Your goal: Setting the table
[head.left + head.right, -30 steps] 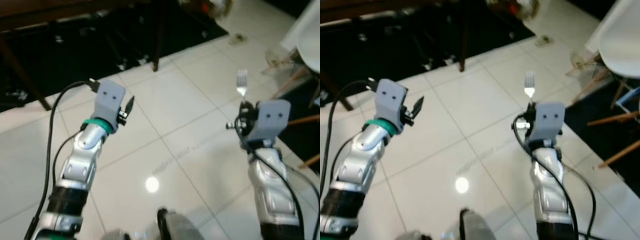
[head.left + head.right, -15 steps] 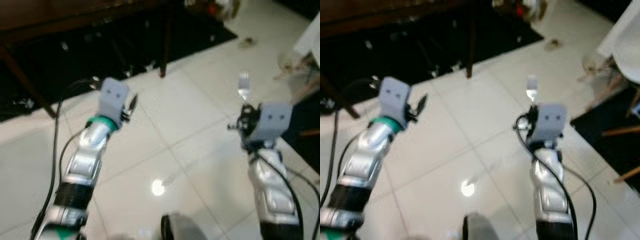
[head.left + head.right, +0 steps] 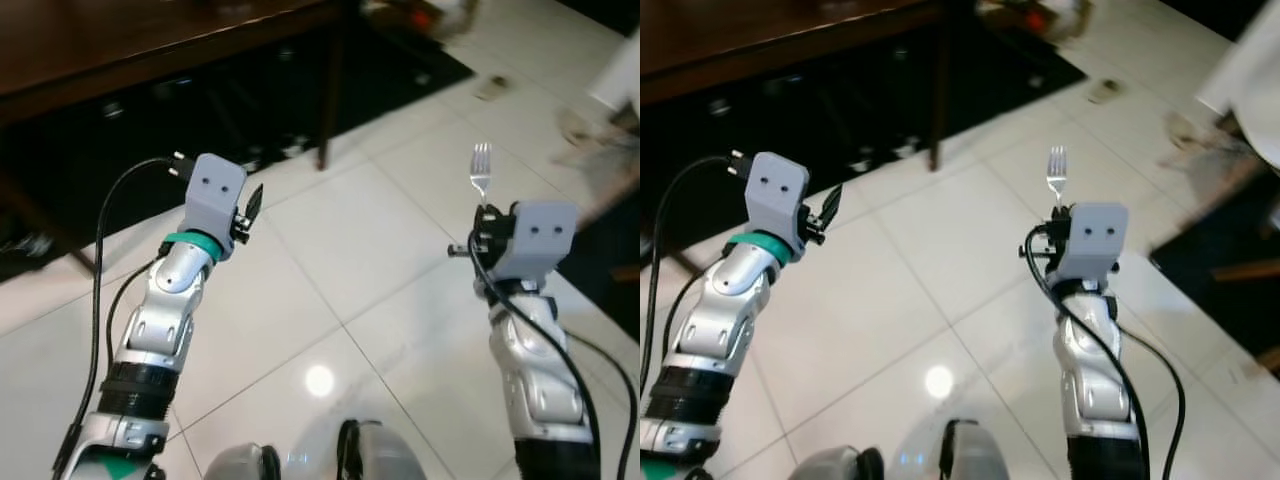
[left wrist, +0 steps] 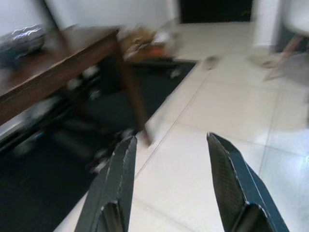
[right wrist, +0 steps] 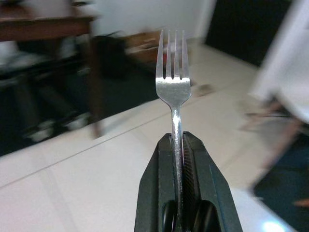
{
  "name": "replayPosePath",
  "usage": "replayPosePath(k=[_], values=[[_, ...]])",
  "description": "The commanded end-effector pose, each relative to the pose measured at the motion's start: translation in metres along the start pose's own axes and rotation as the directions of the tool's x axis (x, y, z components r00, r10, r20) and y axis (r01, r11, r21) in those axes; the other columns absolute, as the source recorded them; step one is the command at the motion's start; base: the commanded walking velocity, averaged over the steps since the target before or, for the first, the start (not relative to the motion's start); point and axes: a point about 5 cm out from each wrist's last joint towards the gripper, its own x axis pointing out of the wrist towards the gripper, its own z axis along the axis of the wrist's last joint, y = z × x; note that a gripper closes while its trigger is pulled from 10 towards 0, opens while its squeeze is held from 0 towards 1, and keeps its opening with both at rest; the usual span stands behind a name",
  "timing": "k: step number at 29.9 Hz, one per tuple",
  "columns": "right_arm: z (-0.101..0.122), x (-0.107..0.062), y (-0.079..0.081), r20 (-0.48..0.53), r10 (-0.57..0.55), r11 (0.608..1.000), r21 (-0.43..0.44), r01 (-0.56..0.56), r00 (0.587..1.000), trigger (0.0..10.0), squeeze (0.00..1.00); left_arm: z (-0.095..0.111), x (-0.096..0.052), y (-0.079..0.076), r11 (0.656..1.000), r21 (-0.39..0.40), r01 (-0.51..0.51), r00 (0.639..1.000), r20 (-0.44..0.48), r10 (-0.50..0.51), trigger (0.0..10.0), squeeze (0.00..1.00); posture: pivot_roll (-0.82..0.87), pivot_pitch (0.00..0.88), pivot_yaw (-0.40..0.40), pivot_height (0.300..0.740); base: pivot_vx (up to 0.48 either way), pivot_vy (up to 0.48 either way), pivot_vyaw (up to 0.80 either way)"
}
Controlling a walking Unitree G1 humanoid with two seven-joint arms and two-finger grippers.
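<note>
Right wrist view: our right claw (image 5: 176,145) pinches the fork (image 5: 173,79) upright; left claw (image 4: 169,164) gapes empty. We should carry it level to the table (image 3: 120,40).

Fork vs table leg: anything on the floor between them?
No. In the left eye view only bare white tile separates the fork, clamped in the right hand, from the table leg.

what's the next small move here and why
Probably keep walking toward the dark wooden table, fork held steady. The right gripper is shut on the fork, tines up, and the left gripper is open with nothing between its fingers. Both arms hang over bare white floor tiles, with the table ahead and to the left, so nothing can be set down yet.
</note>
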Motion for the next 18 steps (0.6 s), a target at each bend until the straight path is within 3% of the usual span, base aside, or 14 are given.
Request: replayPosePath(k=[1,18], values=[[-0.0029,-0.0012,0.0029,-0.014,0.007,1.0,0.007,-0.007,1.0,10.0,0.0,-0.0066,-0.0044,0.0055,1.0,0.008,-0.015,1.0,-0.023,0.015,10.0,0.0,-0.03,0.062,0.036,0.74,0.48,0.0,-0.8],[-0.0031,-0.0006,0.0027,-0.016,0.004,1.0,0.005,-0.004,1.0,10.0,0.0,-0.0072,-0.0036,0.0058,1.0,0.01,-0.011,1.0,-0.02,0.011,10.0,0.0,-0.03,0.051,0.039,0.74,0.48,0.0,-0.8]])
